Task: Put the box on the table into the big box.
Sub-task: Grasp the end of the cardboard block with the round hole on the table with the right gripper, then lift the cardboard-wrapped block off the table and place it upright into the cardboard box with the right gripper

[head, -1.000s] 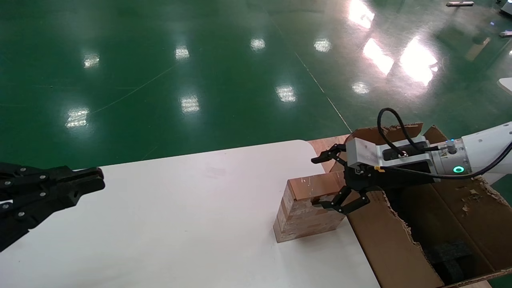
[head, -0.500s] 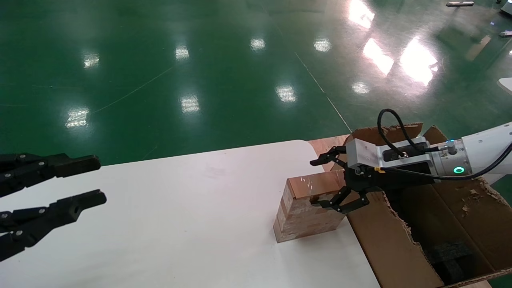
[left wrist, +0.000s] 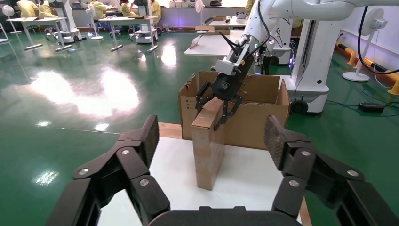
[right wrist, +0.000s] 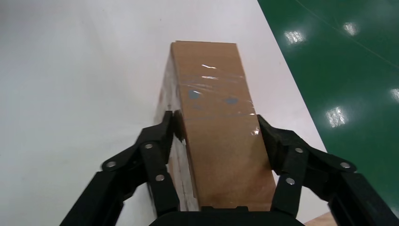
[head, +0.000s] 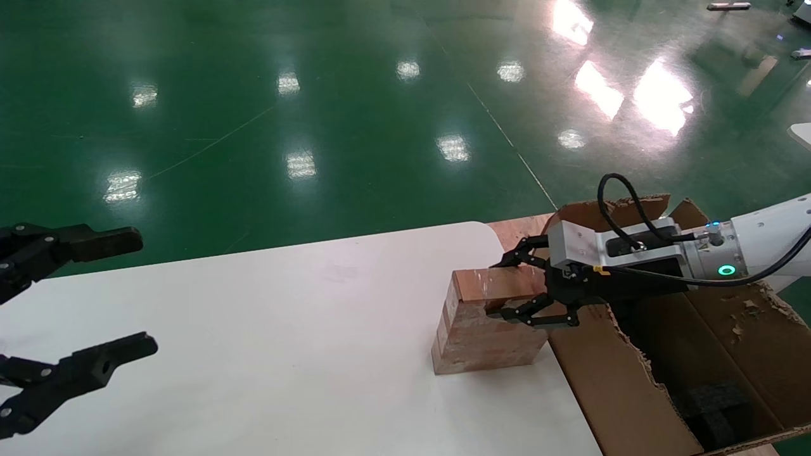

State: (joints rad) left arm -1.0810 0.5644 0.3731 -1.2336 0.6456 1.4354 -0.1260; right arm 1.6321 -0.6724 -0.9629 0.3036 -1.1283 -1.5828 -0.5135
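Note:
The small brown box (head: 488, 329) stands upright on the white table (head: 285, 342), near its right edge. My right gripper (head: 500, 288) is closing on the box's top end, one finger at each side face; the right wrist view shows the box (right wrist: 216, 94) between the fingers (right wrist: 164, 136). The big box (head: 608, 380), with torn edges, stands right beside the small box; black foam (head: 716, 405) lies inside it. My left gripper (head: 142, 291) hangs wide open and empty at the table's left side, facing the box (left wrist: 207, 146) from a distance.
The table's rounded far corner (head: 488, 231) is close behind the small box. A brown wooden surface (head: 519, 228) shows beyond it. The green floor (head: 317, 95) lies past the table. The left wrist view shows other tables and people far off.
My right gripper's fingers are closing onto the small box's top, and the box has shifted slightly. My left gripper has opened from shut to wide open.

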